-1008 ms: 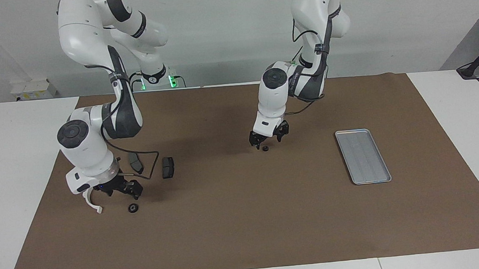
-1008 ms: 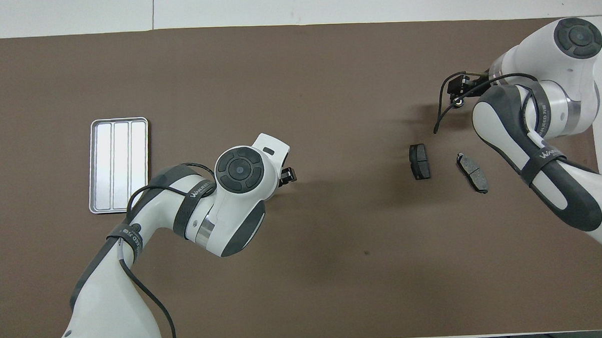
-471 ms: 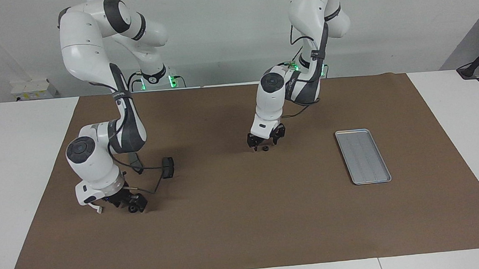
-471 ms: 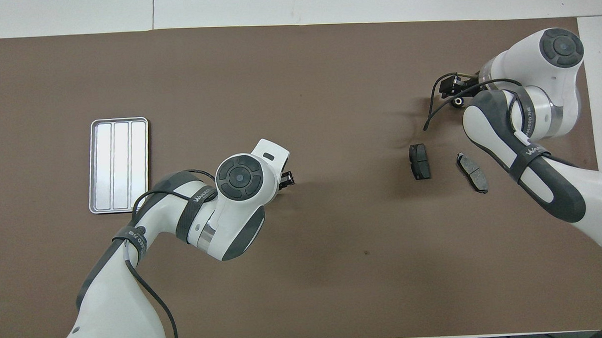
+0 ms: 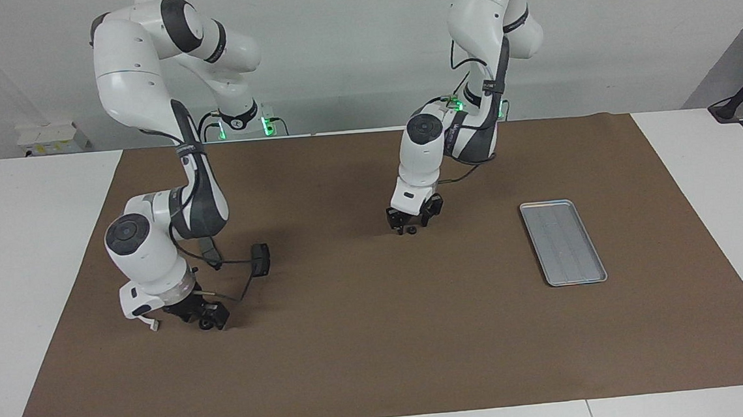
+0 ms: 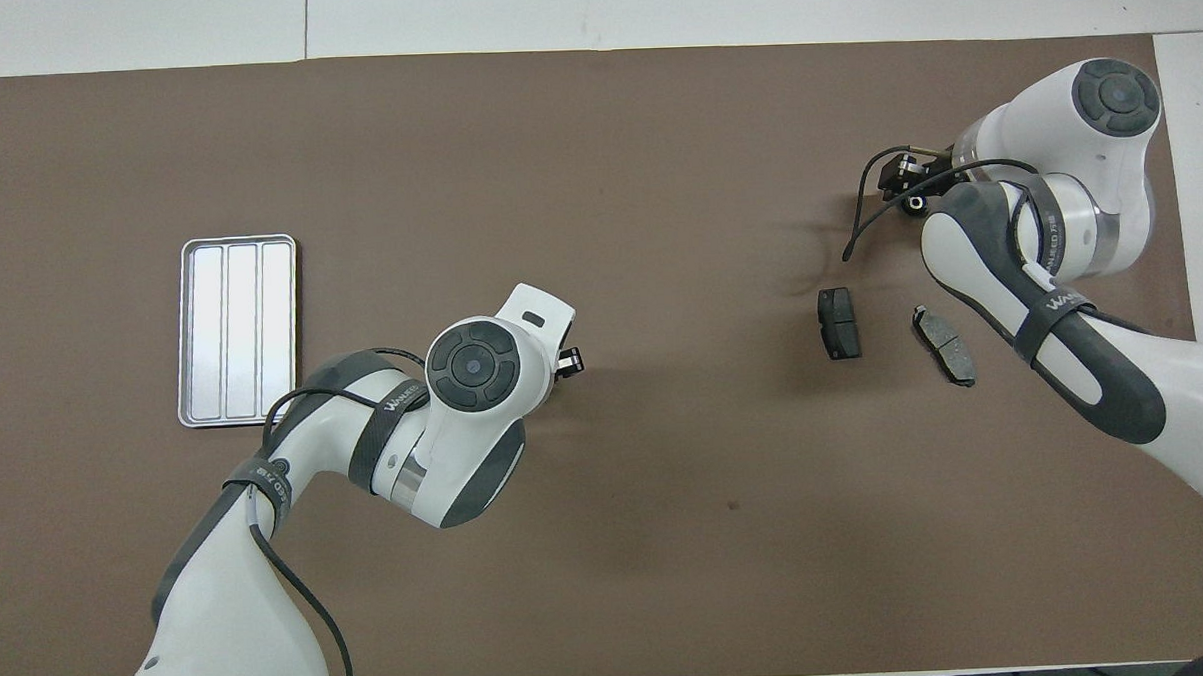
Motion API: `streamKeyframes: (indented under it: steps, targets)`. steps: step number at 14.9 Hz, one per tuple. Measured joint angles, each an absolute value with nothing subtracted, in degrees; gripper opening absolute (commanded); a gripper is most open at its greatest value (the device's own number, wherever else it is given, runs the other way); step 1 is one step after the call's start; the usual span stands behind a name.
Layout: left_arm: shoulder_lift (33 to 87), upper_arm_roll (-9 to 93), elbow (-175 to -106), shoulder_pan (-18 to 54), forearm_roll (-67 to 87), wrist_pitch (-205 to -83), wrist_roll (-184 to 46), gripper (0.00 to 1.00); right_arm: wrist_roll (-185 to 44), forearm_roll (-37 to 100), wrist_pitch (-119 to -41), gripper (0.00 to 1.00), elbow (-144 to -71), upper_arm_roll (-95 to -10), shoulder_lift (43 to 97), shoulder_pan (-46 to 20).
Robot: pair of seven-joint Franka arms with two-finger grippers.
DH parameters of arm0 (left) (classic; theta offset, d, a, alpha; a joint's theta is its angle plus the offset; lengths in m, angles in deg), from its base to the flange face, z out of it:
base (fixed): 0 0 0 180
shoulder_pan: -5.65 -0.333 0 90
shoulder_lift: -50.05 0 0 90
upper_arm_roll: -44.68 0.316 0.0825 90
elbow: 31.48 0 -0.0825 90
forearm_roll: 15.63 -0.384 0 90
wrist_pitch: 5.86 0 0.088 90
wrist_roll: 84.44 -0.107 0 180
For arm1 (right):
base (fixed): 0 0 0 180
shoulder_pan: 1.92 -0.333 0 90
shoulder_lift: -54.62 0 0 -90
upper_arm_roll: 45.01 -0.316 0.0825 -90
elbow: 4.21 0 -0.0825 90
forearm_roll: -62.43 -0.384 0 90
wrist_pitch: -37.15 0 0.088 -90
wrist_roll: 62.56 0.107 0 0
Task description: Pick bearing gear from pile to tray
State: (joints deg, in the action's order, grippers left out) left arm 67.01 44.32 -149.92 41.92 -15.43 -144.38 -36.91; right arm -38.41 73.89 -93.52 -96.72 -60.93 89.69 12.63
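The shallow silver-grey metal tray (image 5: 563, 242) holds nothing yet. Both grippers sit at the mat, each around 1 small black round piece: left gripper (image 5: 410, 223), right gripper (image 5: 204, 316); grip unclear.

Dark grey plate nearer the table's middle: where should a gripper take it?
The dark grey plate lies flat, its long axis running away from the robots. Probably best: come straight down and pinch across the two long edges at mid-length.
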Motion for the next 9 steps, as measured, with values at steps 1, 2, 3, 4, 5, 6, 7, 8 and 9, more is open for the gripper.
streamKeyframes:
  steps: [1,2,3,4,5,6,7,8,9]
  targets:
    - [66.9,44.4,-149.8,41.9,-15.4,-144.1,-37.0,0.00,-38.4,73.9,-93.6,0.68,-96.8,-60.9,89.7,12.6]
    - [66.8,44.5,-149.7,41.9,-15.4,-143.8,-37.3,0.00,-38.3,73.9,-93.7,0.61,-96.8,-60.9,89.8,12.6]
    - [66.9,44.5,-149.6,41.9,-15.4,-143.6,-37.7,0.00,-38.3,73.9,-93.8,0.51,-96.9,-60.9,89.8,12.6]
    - [67.0,44.6,-149.4,41.9,-15.4,-143.3,-38.4,0.00,-38.3,73.9,-93.8,0.40,-96.9,-60.9,89.8,12.6]
    - [66.9,44.9,-148.6,41.9,-15.4,-142.3,-39.4,0.00,-38.3,74.0,-93.8,0.25,-96.8,-60.9,89.7,12.6]
    - [66.7,45.5,-147.0,41.8,-15.4,-139.9,-40.9,0.00,-38.3,74.1,-93.8,0.10,-96.8,-60.9,89.6,12.6]
    - [66.1,46.1,-144.4,41.0,-15.4,-136.0,-43.4,0.00,-38.3,74.1,-93.7,0.00,-96.8,-60.9,89.6,12.7]
    - [64.6,46.5,-141.6,39.1,-15.5,-131.2,-46.6,0.00,-38.3,74.1,-93.7,0.00,-96.8,-60.9,89.6,12.6]
    - [62.6,46.7,-139.2,36.5,-15.5,-126.5,-50.8,0.00,-38.3,74.1,-93.7,0.00,-96.8,-60.9,89.6,12.6]
